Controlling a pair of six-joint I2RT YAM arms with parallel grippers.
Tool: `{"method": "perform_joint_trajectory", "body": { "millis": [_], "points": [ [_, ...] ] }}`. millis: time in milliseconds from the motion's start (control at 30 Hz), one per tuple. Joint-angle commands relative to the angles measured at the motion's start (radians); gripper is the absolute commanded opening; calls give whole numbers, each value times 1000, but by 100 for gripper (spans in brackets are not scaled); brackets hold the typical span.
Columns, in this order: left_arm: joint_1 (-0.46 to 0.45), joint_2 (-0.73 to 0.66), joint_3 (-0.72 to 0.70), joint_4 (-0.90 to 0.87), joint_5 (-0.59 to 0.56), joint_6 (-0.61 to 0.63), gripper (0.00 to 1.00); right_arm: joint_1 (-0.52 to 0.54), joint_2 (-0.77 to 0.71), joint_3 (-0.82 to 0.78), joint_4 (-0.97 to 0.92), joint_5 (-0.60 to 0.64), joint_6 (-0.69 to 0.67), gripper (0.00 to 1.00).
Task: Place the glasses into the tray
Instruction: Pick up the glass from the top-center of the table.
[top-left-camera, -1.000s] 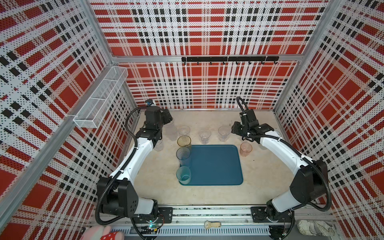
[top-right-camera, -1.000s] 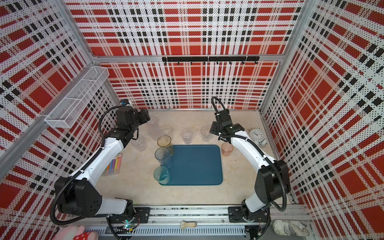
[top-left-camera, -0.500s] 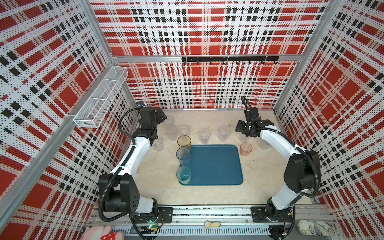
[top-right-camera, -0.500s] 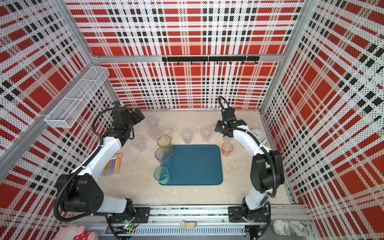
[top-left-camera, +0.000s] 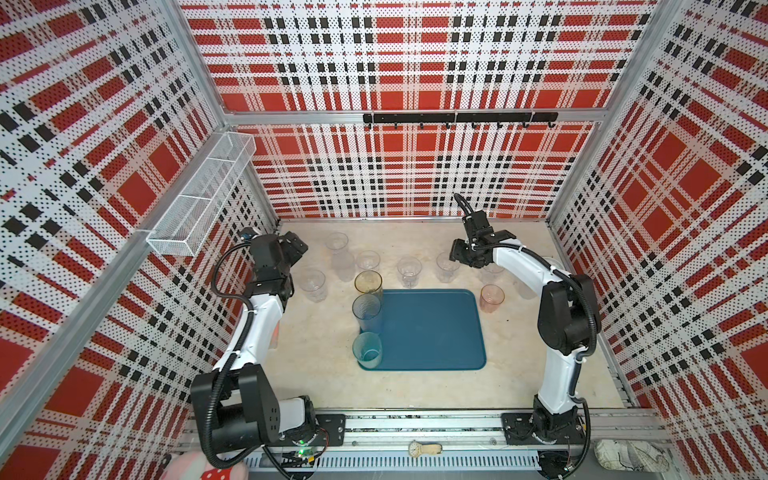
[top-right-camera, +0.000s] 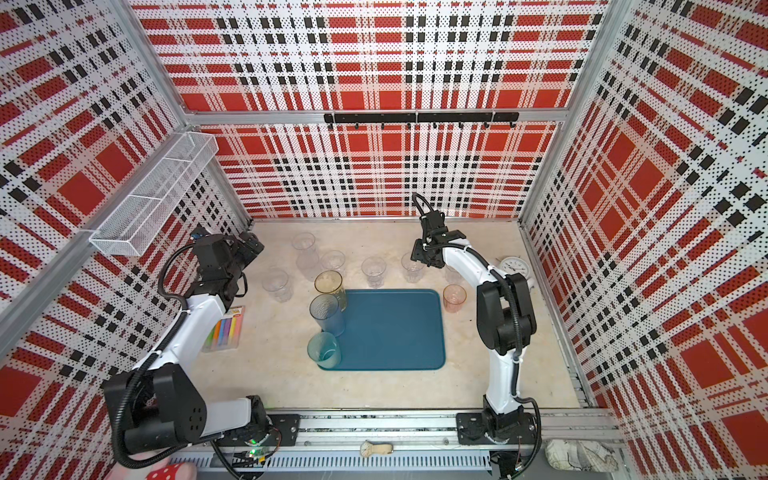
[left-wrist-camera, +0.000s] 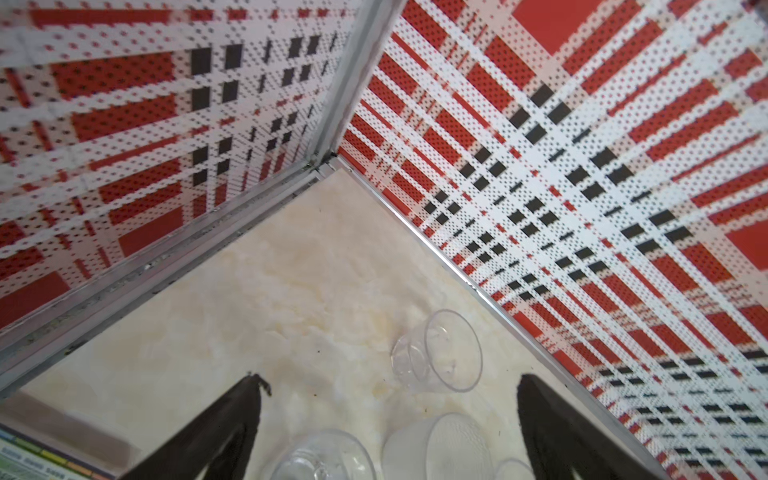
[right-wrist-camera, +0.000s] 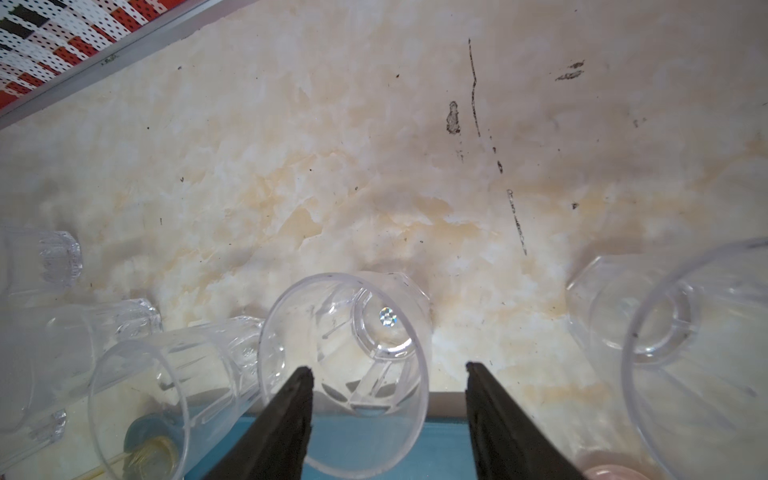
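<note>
Three tall tinted tumblers (top-left-camera: 366, 309) edge the round-cornered teal tray (top-left-camera: 432, 332)

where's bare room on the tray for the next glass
Most of the tray is bare, from the three tall glasses on its left-arm edge to the pink glass beside it. Crowded: the row of clear glasses behind it.

Legible text: none | label on coloured-stick pack (top-right-camera: 223, 332), left of tray (top-right-camera: 395, 328): blurred | clock dial (top-right-camera: 514, 266), right of tray: too small

Three glasses (top-left-camera: 367, 309) along tray (top-left-camera: 432, 328) left edge, other glasses (top-left-camera: 409, 270) behind tray
</note>
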Motion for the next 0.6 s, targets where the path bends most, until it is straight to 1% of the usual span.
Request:
{"method": "perform_joint_trajectory", "body": {
  "millis": [0,133,267,333,433,567],
  "points": [
    [-88,-5,34,15,-38,65,98,7,22,11,-3,1,7,57],
    [-222,28,60,34,-86,115,98,7,56,19,9,-9,6,50],
    [-333,50,91,55,-154,176,98,9,74,9,18,-4,4,38],
    [-358,54,95,67,-155,183,98,11,76,3,20,4,-6,32],
    [-369,49,80,92,-134,172,98,12,78,6,12,8,-25,25],
    [-369,48,71,104,-126,162,98,19,69,13,-9,37,-54,19]
  ]
}}
